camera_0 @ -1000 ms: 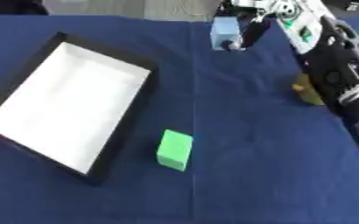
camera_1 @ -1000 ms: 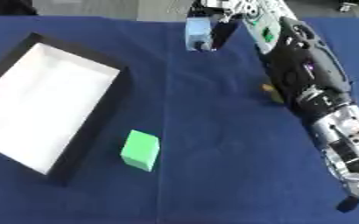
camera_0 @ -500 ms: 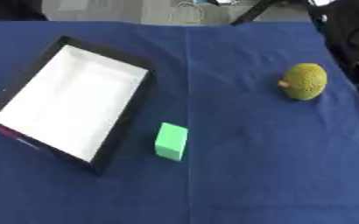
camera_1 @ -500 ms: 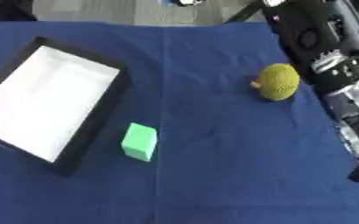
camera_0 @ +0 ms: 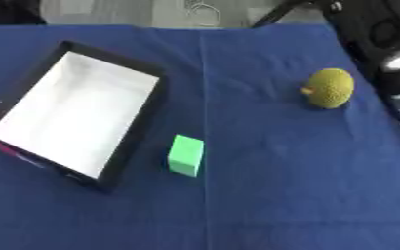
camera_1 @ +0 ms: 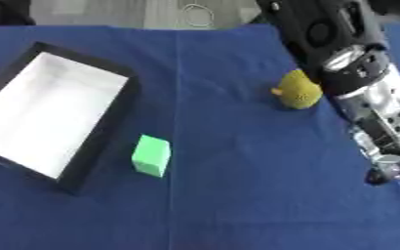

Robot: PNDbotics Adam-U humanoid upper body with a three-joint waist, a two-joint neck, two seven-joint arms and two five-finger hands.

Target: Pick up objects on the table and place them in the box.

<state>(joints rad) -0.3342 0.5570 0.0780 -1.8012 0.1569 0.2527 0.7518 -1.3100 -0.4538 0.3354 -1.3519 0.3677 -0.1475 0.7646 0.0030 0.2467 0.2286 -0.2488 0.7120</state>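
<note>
A black-rimmed box with a white floor lies askew at the left of the blue table, with nothing in it. Just right of its near corner a green block lies on the cloth. A yellow-green knobbly round fruit sits at the right. My right arm, black with silver joints, crosses the right side and runs out past the top edge, just beside the fruit. Its hand shows in neither view, and no left hand is in sight.
The blue cloth covers the whole table. Beyond its far edge is grey floor with a white cable loop. A small pink-red mark shows at the box's near left rim.
A second ago my right hand held a light blue thing up at the far edge; hand and thing have since left the picture at the top. The whole view has also shifted.
</note>
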